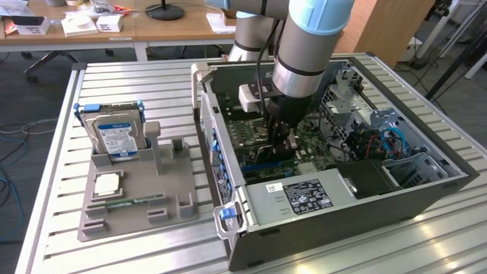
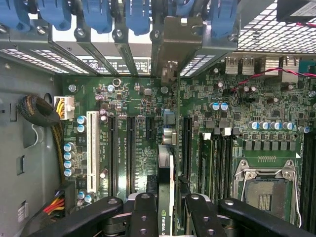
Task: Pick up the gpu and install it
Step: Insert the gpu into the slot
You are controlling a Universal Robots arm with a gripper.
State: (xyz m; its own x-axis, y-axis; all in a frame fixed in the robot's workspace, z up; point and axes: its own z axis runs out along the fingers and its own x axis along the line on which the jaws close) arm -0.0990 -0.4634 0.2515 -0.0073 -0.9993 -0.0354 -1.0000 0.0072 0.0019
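My gripper (image 2: 168,210) is shut on the gpu (image 2: 165,173), a thin dark card seen edge-on between the black fingers (image 2: 143,212), with a green logo on its edge. Its pale metal bracket (image 2: 175,44) reaches up to the case's rear slot openings. The card stands upright over the green motherboard (image 2: 123,98), in line with the expansion slots (image 2: 131,148). Whether it sits in a slot I cannot tell. In the exterior view the gripper (image 1: 278,142) is down inside the open computer case (image 1: 426,188), over the board's middle.
Blue latches (image 2: 98,15) line the case's rear slots. The CPU socket (image 2: 264,190) lies beside the card and a cable bundle (image 2: 44,113) on the far side. Outside the case, a grey fixture (image 1: 175,188) holds a hard drive (image 1: 114,134) and a memory stick (image 1: 129,201).
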